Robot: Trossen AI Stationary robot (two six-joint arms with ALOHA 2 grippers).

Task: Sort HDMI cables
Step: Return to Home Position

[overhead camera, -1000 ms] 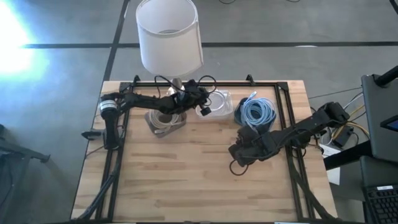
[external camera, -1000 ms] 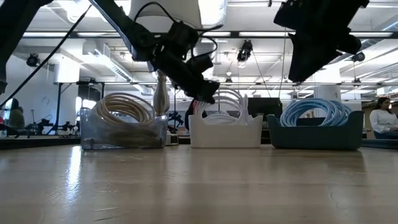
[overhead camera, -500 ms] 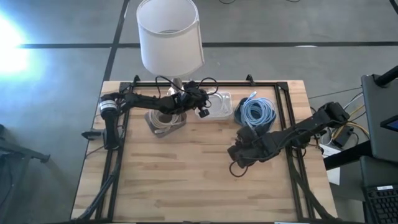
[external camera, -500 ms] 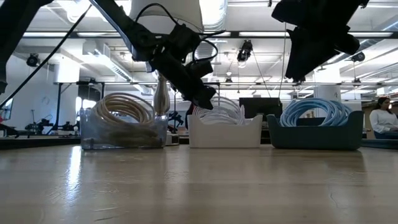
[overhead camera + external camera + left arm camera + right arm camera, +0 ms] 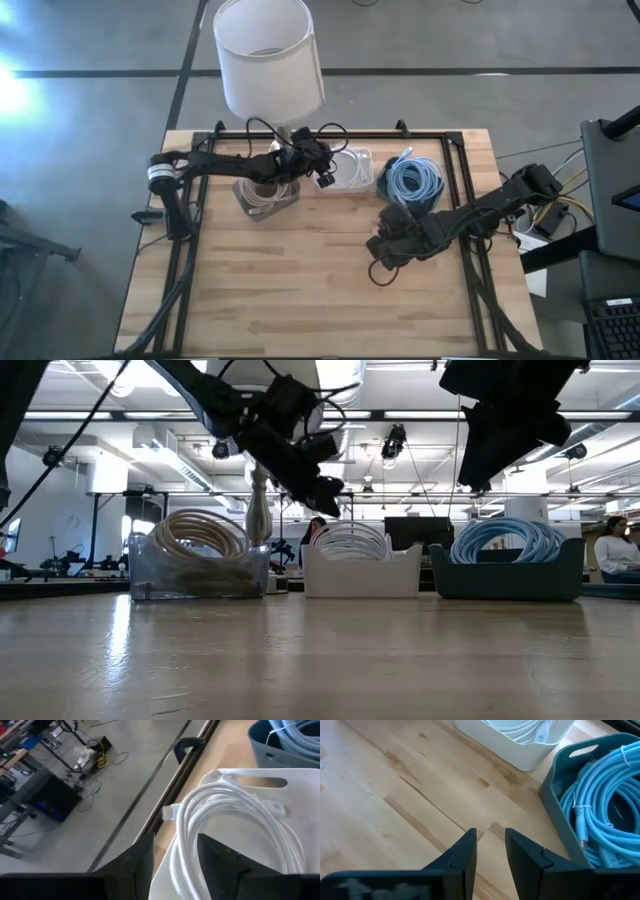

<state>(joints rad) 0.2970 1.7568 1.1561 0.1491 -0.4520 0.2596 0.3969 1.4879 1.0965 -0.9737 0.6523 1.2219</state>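
Three for three on the bins, judging from here. Seeing the beige cables (image 5: 200,538) coiled in the clear bin (image 5: 190,578), the white cables (image 5: 235,815) lying in the white bin (image 5: 362,573), and the light blue cables (image 5: 508,538) heaped in the teal bin (image 5: 505,582). Finding all three bins ranged in a row along the far edge of the worktop (image 5: 300,290), with the clear bin nearest the left edge and the teal bin nearest the right. Not spotting any coil outside a bin. Not managing a sure count within each heap, though; possibly three apiece, with loops overlapping too much to say. Noting a white lampshade (image 5: 270,60) standing at the far edge and blocking none of the clear bin from above.

Watching the left gripper (image 5: 322,488) hanging above the left end of the white bin, its fingers (image 5: 142,857) partly open and gripping nothing, the white coil lying well below them. Seeing the right gripper (image 5: 490,845) hovering over bare wood just in front of the teal bin, toward the right edge, fingers parted a little and likewise empty.

Reckoning the sorting itself as finished, leaving only the drawing-back of both arms to their rest poses. Expecting a lift straight up first on the left, so as not to snag the white loops or clip the bin's rim.
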